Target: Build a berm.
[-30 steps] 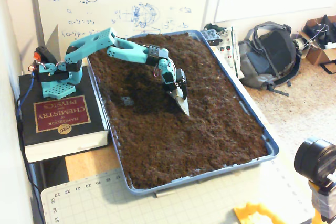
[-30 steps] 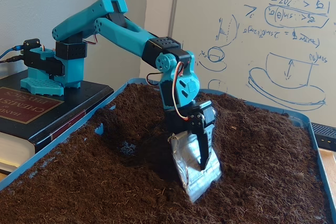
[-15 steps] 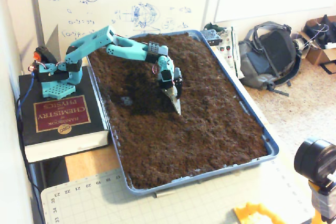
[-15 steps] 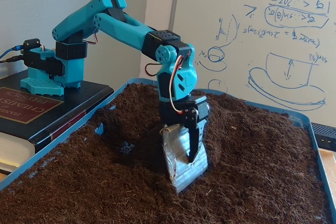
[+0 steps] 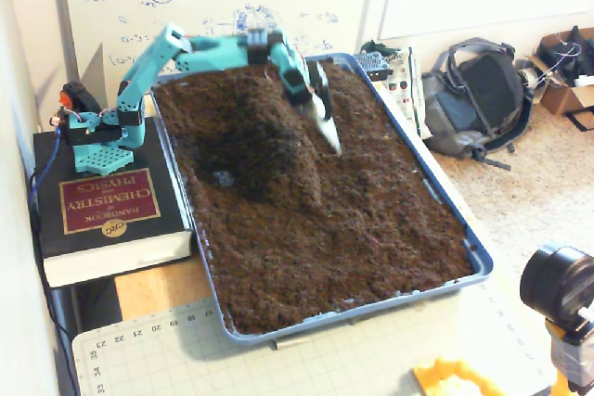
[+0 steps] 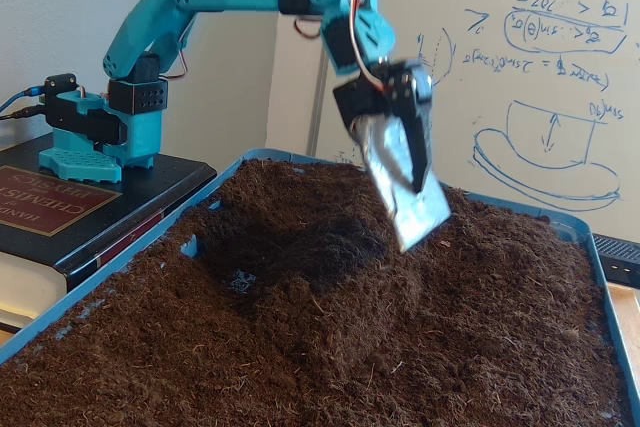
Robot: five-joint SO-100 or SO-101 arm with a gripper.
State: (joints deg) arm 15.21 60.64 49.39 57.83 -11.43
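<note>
A blue tray holds dark brown loose soil. The berm is a darker raised heap in the tray's far left part, with a hollow on its left side; the low fixed view shows the berm as a hump in the middle. My teal arm's gripper hangs in the air over the soil behind and to the right of the heap, clear of it. The gripper carries a foil-wrapped blade pointing down, with the black finger lying flat against it, so it reads as shut with nothing held.
The arm's base stands on a thick black book left of the tray. A grey backpack lies on the floor to the right. A cream-white cutting mat and a black camera sit in front. A whiteboard stands behind.
The blade was dug into the soil mid-tray, dragged toward the arm's base, then lifted out and swung up toward the far side. A taller dark heap stands where it pushed.
</note>
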